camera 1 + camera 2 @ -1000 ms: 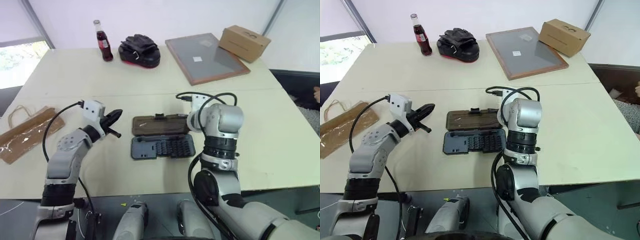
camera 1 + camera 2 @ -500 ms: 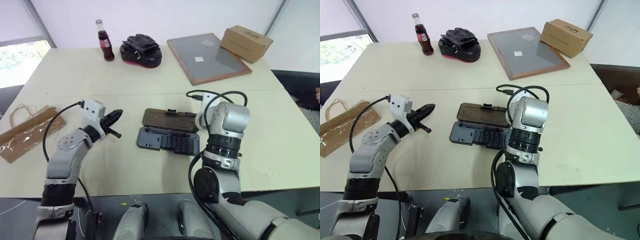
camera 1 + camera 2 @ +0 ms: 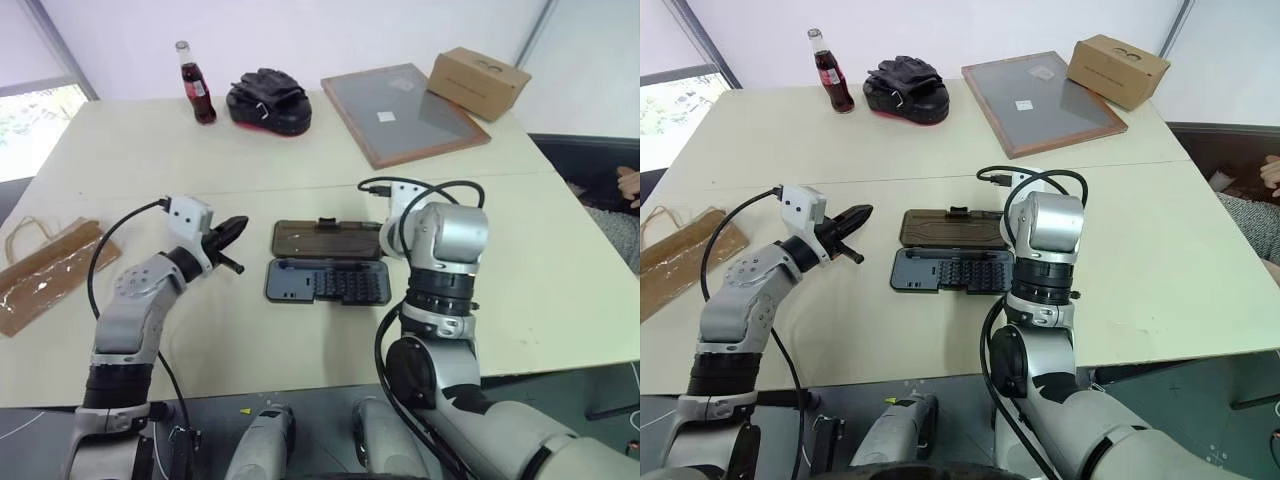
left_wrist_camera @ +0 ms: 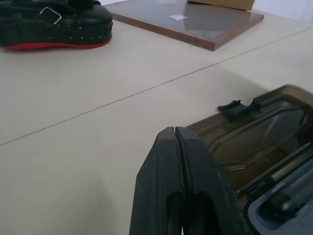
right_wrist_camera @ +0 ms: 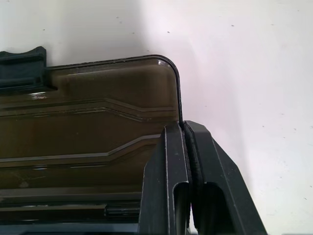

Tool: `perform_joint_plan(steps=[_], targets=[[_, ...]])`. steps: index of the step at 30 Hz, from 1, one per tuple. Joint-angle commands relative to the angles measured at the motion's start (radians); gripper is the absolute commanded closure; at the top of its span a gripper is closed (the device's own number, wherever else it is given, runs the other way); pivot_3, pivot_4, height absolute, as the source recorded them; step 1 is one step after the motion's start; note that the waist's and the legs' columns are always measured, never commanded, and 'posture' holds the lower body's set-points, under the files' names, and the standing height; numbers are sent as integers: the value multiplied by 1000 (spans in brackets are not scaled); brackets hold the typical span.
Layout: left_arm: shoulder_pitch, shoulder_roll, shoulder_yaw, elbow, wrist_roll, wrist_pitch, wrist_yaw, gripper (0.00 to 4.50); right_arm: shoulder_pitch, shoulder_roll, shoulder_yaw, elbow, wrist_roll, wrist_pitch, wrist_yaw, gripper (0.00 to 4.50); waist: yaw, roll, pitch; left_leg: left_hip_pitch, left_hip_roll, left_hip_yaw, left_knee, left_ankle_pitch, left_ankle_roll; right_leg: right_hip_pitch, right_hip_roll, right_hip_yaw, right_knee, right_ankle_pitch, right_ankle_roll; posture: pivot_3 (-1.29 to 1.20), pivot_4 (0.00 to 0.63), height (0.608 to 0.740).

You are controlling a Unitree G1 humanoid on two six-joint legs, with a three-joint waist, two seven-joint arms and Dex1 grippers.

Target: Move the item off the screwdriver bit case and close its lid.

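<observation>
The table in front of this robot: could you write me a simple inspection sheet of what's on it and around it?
Surface: pale table, seam across the middle.
Job's things: paper bag lies flat at the left edge, off the bit case; the case lies open, brown lid flat on the table.
Clutter: soda bottle, black padded mitt, framed grey board, cardboard box, all at the far side.
Grippers: left gripper shut, empty, left of the case; right gripper shut, at the lid's corner edge.
Cables: black cables looped on both arms.
Surroundings: a person's hand at the right edge.
</observation>
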Motion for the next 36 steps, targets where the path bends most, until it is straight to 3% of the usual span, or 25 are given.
perform_joint_plan(steps=[1, 5, 7, 9, 15, 22, 27, 33, 36], targets=[[-16, 5, -1, -18, 6, -21, -2, 4500, -12, 155, 12, -21, -23, 6, 23, 4467, 1, 0, 0, 0, 0, 0, 0, 0, 0, 0, 0, 0, 0, 0, 0, 0, 150, 740], [-12, 4, -2, -22, 7, -22, -3, 4500, -13, 163, 8, -19, -59, 6, 50, 4467, 2, 0, 0, 0, 0, 0, 0, 0, 0, 0, 0, 0, 0, 0, 0, 0, 150, 740], [-12, 2, -3, -22, 8, -23, -4, 4500, -15, 165, 4, -14, -78, 6, 66, 3904, 2, 0, 0, 0, 0, 0, 0, 0, 0, 0, 0, 0, 0, 0, 0, 0, 150, 740], [-13, 1, -3, -20, 8, -24, -4, 4500, -19, 165, 0, -8, -99, 6, 84, 3087, 2, 0, 0, 0, 0, 0, 0, 0, 0, 0, 0, 0, 0, 0, 0, 0, 150, 740], [-6, -1, -12, -42, -4, -10, -21, 4500, -27, 118, 35, -8, -128, 6, 143, 52, 2, 0, 0, 0, 0, 0, 0, 0, 0, 0, 0, 0, 0, 0, 0, 0, 150, 740], [27, 20, -60, -173, -95, 91, -113, 4500, -44, -28, 109, -115, 31, -1, 247, 52, 1, 1, 0, -1, 0, -1, 0, 0, 0, 0, 0, 0, 0, 0, 0, 0, 150, 740], [35, 47, -121, -234, -141, 144, -202, 4500, -15, -153, 191, -162, 185, -184, 396, 52, 2, 1, 1, -1, 0, -1, 0, 0, 0, 0, -1, 0, -1, 0, 0, 0, 150, 740], [15, 76, -200, -147, -63, 106, -249, 4500, -19, -362, 295, -24, 295, -432, 588, 52, 2, 1, 1, -1, 0, 1, 0, 0, 0, 1, 0, -1, -1, 0, 0, 0, 150, 740], [-14, 80, -240, -53, 4, 64, -255, 4500, -65, -525, 460, 184, 249, -682, 767, 52, 1, 0, 1, -1, 0, 2, 1, 0, 0, 1, 0, -1, -1, 0, 0, 0, 150, 740]])
